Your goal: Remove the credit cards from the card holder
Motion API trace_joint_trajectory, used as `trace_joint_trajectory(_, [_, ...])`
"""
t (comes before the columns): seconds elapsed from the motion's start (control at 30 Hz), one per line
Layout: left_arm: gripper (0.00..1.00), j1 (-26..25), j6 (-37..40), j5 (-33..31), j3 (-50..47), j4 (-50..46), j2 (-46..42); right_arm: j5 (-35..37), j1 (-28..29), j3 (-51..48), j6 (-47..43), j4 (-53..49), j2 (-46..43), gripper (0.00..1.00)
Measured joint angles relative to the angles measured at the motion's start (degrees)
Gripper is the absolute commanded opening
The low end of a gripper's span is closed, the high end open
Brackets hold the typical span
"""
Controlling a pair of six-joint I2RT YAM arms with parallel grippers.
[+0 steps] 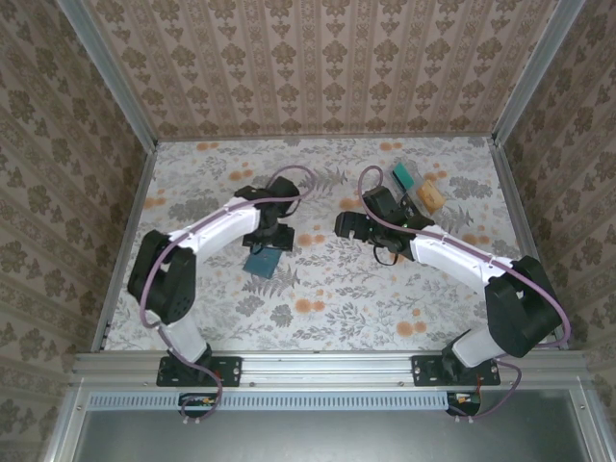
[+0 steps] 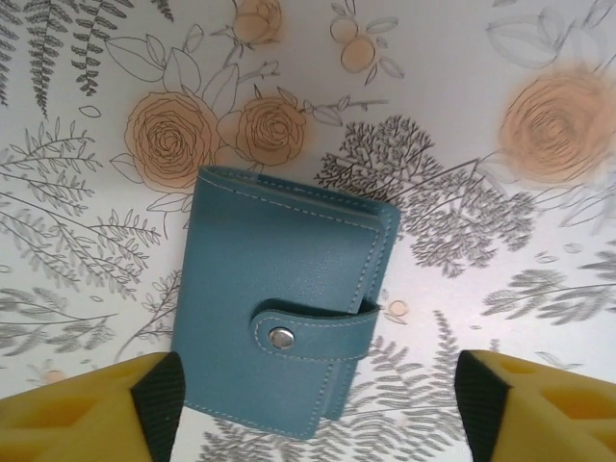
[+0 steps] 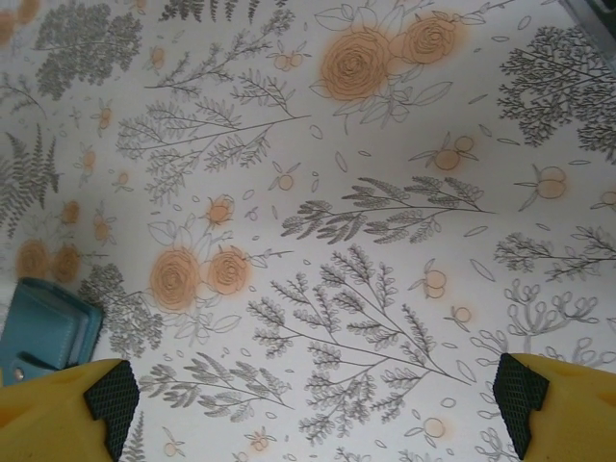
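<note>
Between the yellow fingers (image 2: 67,419) of your left gripper (image 2: 318,409), which stand spread wide and grasp nothing, lies the card holder (image 2: 289,308). It is flat on the flowered tablecloth (image 2: 462,144), folded shut with its strap (image 2: 313,332) snapped across the front. Its lower corner sits right at one black pad (image 2: 159,404), though you cannot tell whether they touch; the other pad is well apart from it. From above, the card holder pokes out just on the near side of this gripper. Your right gripper (image 3: 318,399) is released too, its fingers wide with bare cloth between them, and a corner of the card holder shows just beyond one finger. The right gripper is well apart from the left. Behind the right arm (image 1: 452,255) lie a teal piece (image 1: 408,175) and an orange piece (image 1: 431,197).
</note>
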Motion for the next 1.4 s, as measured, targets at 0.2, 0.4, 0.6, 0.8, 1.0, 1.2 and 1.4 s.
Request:
trace_joint_trajectory(0.2, [0.83, 9.9, 0.0, 10.2, -9.0, 8.0, -7.5, -4.3, 0.6, 1.1, 2.3, 2.0, 5.0, 0.89])
trace_joint_trajectory(0.4, [0.68, 19.5, -1.3, 19.1, -18.1, 13.7, -7.6, -7.6, 2.4, 3.0, 3.7, 2.1, 9.6, 0.86])
trace_joint_trajectory(0.6, [0.51, 20.6, -1.9, 22.9, -18.6, 17.4, -5.1, -10.1, 3.0, 4.2, 4.4, 2.3, 10.1, 0.85])
trace_joint_trajectory(0.8, [0.49, 20.6, -1.7, 25.3, -18.6, 18.9, -1.7, -10.5, 3.0, 5.4, 4.4, 2.3, 10.8, 0.85])
trace_joint_trajectory(1.0, [0.41, 20.5, -1.5, 28.0, -18.6, 19.1, -1.3, -10.5, 3.1, 5.5, 4.4, 2.2, 11.5, 0.84])
trace_joint_trajectory(1.2, [0.4, 16.5, -2.3, 33.5, -19.4, 22.5, -1.3, -10.5, 3.2, 5.7, 4.3, 2.2, 11.9, 0.81])
trace_joint_trajectory(1.4, [0.38, 10.7, -5.3, 37.3, -19.8, 26.8, -1.0, -11.5, 3.3, 5.7, 4.2, 2.2, 12.2, 0.77])
